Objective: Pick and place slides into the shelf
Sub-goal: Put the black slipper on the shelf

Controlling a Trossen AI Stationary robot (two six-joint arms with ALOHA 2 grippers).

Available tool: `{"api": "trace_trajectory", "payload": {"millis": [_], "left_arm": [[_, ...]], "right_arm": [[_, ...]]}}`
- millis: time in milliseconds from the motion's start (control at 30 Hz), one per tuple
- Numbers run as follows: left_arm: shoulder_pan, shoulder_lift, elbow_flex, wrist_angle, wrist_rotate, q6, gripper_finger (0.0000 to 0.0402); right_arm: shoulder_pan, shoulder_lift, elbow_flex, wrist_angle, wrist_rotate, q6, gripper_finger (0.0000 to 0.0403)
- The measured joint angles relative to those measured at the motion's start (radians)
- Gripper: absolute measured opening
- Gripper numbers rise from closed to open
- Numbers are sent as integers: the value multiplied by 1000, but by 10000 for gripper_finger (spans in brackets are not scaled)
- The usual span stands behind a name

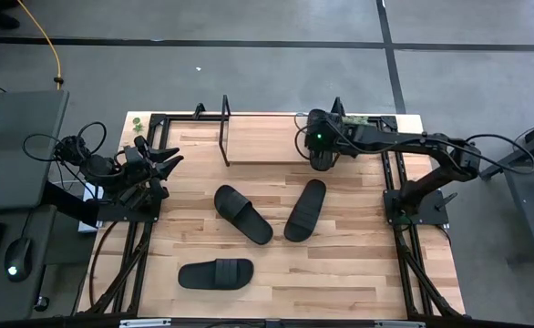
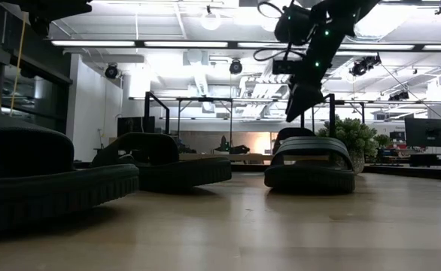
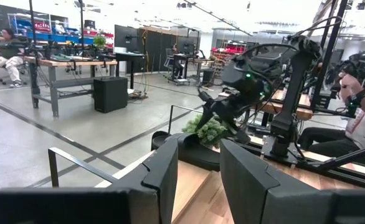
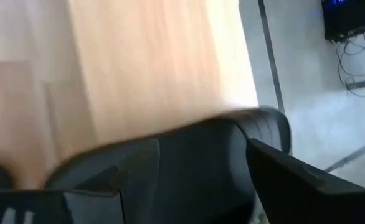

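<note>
Left tool [image 1: 169, 162] waits spread at the counter's [image 1: 358, 273] edge. Right tool [image 1: 322, 157] hangs over the shelf [image 1: 260, 146]; only its wrist view shows a slide [image 4: 195, 162] between spread fingers. Three slides [image 1: 243, 214] lie on the counter.

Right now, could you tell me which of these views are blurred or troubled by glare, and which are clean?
The right wrist view is smeared by motion, the slide under it soft-edged. In the low view, bright ceiling lights silhouette the right gripper, and the nearest slide is out of focus. The left wrist view is washed out at its top. The high view is even and sharp across the shelf.
</note>
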Motion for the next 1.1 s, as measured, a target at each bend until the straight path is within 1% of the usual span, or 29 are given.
{"api": "trace_trajectory", "payload": {"millis": [300,600,967,1100], "left_arm": [[0,0,0,0,0,0,106],[0,0,0,7,0,-2,106],[0,0,0,8,2,-5,106],[0,0,0,8,58,-41,106]], "right_arm": [[121,0,0,49,-1,35,232],[232,0,0,153,-2,102,232],[360,0,0,202,-2,163,232],[403,0,0,260,-1,190,232]]}}
